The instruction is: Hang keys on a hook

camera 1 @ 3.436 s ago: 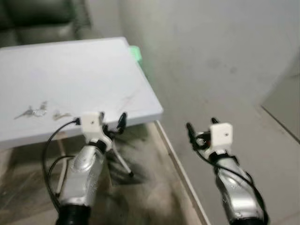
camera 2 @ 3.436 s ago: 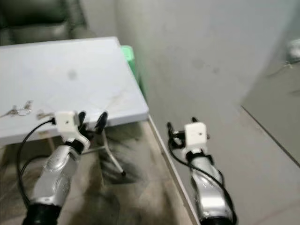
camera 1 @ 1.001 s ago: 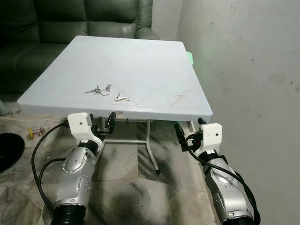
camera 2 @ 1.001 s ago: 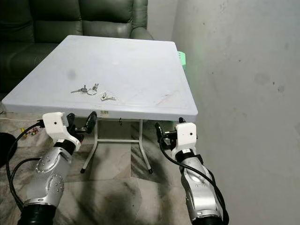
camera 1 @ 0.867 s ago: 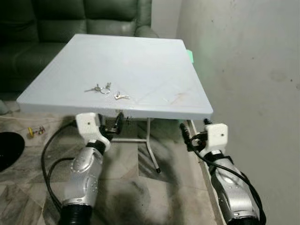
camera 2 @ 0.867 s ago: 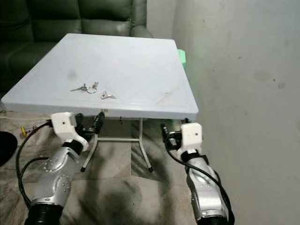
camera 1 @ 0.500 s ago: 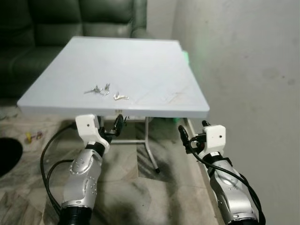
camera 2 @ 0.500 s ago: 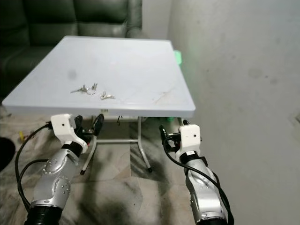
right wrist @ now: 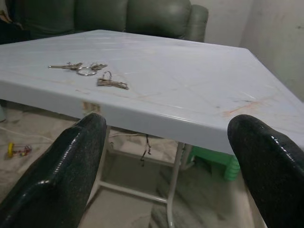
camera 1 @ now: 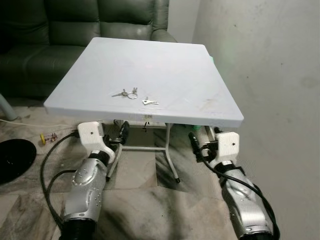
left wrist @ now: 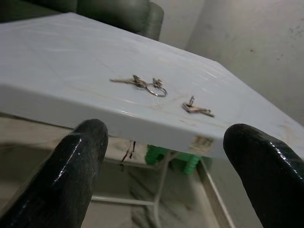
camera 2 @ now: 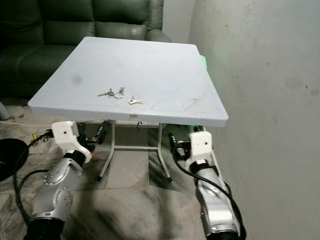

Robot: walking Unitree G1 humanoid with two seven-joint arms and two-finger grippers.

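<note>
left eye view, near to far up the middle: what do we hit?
marbled floor → near edge of the white table → single key → key bunch on a ring → bare tabletop → green sofa

I see silver keys on a pale blue-white table, a dark green sofa at upper left, and grey-brown marbled floor below.
</note>
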